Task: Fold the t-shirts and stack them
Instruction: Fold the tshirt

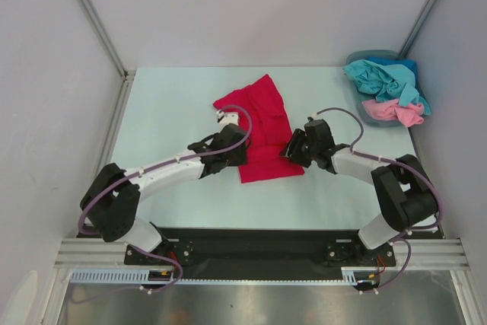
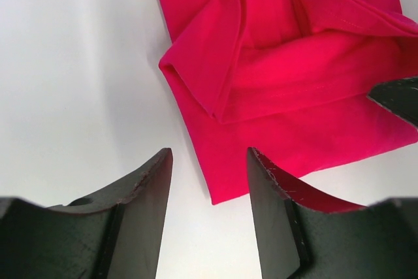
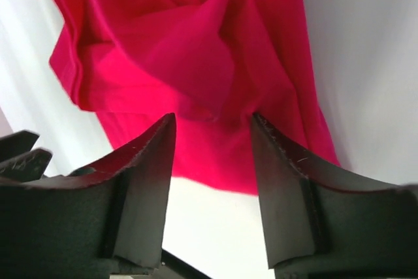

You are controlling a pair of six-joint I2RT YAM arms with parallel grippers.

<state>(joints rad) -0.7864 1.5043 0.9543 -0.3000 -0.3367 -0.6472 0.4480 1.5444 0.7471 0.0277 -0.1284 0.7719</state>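
Crimson t-shirt [image 1: 259, 123] is lying mid-bench [image 1: 167, 112], partly folded, with flaps turned in over the middle.

Left gripper [image 2: 209, 155] is hovering low at the shirt's near-left corner. Jaws are spread, showing the corner tip between them.

Right gripper [image 3: 212, 119] is sitting at the near-right edge, jaws spread too. A raised ridge of cloth is bunching right at the tips; cannot tell whether they are touching it.

The two are flanking the near edge, probably so the right one can pull the bunched cloth flat.

Teal t-shirt [image 1: 380, 78] and pink t-shirt [image 1: 392, 112] are waiting crumpled in the blue-grey basket [image 1: 369, 55] at the far right corner, heaped together.
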